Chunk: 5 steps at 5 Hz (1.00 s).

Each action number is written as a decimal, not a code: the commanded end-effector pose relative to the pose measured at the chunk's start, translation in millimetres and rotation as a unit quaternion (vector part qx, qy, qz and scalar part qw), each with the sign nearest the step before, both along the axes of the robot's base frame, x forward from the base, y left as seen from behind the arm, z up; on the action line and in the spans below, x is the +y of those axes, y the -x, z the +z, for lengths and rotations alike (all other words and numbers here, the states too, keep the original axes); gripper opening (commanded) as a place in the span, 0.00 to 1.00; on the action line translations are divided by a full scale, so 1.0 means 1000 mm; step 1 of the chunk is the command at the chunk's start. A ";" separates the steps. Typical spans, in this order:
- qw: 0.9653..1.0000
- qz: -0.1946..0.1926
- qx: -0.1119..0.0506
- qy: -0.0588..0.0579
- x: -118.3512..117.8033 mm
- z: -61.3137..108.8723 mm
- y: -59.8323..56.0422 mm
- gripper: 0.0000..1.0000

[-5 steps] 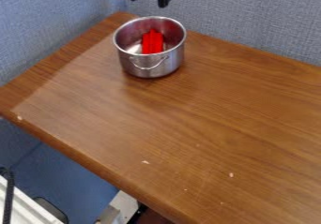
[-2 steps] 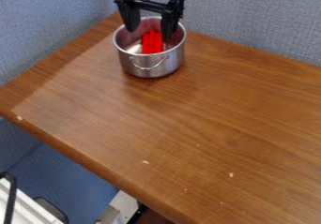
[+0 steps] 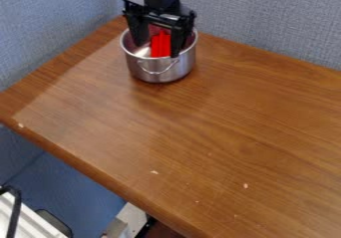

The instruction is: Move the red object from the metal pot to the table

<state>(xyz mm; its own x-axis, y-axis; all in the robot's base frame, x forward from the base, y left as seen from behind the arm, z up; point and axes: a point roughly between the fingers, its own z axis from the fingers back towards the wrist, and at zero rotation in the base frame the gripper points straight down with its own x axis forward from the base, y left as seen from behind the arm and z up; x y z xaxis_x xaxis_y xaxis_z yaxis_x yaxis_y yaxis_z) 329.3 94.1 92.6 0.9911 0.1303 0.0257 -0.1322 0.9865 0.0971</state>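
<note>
One black gripper point(image 3: 162, 38) hangs in the upper middle of the frame, its jaws spread wide and reaching into the metal pot point(image 3: 160, 61) either side of the red object point(image 3: 162, 43), which sits inside the pot on the table point(image 3: 200, 132). No writing is readable anywhere.

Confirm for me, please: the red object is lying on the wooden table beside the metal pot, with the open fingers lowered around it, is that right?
Not quite. The camera view shows the red object inside the metal pot, not on the table beside it. The rest holds: the gripper is lowered with its fingers open on either side of it.
</note>
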 end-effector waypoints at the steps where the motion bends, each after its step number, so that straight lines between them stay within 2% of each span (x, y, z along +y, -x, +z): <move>1: 0.999 -0.001 -0.025 -0.022 0.010 0.012 -0.013 1.00; 2: 1.000 0.007 -0.018 -0.025 0.019 0.005 -0.016 1.00; 4: 0.999 0.013 -0.014 -0.030 0.030 0.000 -0.018 1.00; 5: 0.999 0.013 -0.011 -0.038 0.032 -0.005 -0.018 0.00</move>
